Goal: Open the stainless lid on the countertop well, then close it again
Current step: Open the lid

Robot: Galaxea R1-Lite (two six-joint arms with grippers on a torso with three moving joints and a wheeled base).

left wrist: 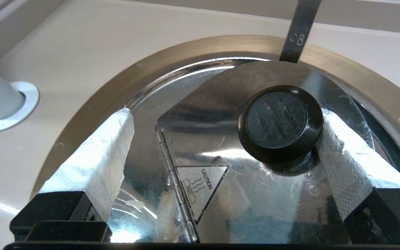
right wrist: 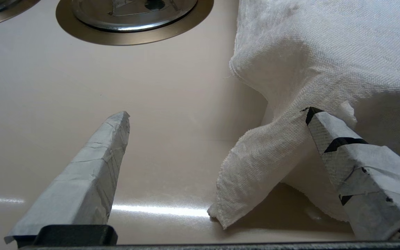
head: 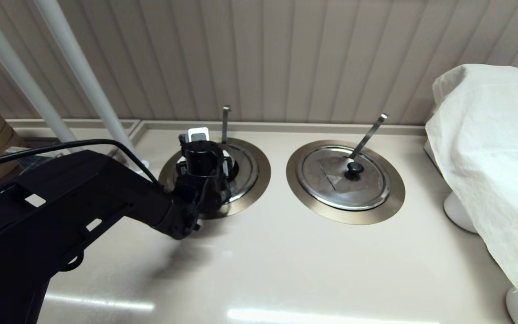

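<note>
We have the left pincer poised over the stainless lid, which sits closed in the countertop well on the left of the pale surface, the straight utensil handle rising at its far edge. Fingers are spread wide: one taped finger lies against the side of the black knob, the other well clear, so the knob sits off-centre in the gap. Nothing is gripped yet. Before clenching we judge it best to shift sideways until the knob is midway, and to drop low enough for the pads to catch under its rim. The hinge line suggests the flap swings, so the lift should follow an arc. The right pincer hangs released near the white cloth, idle.
</note>
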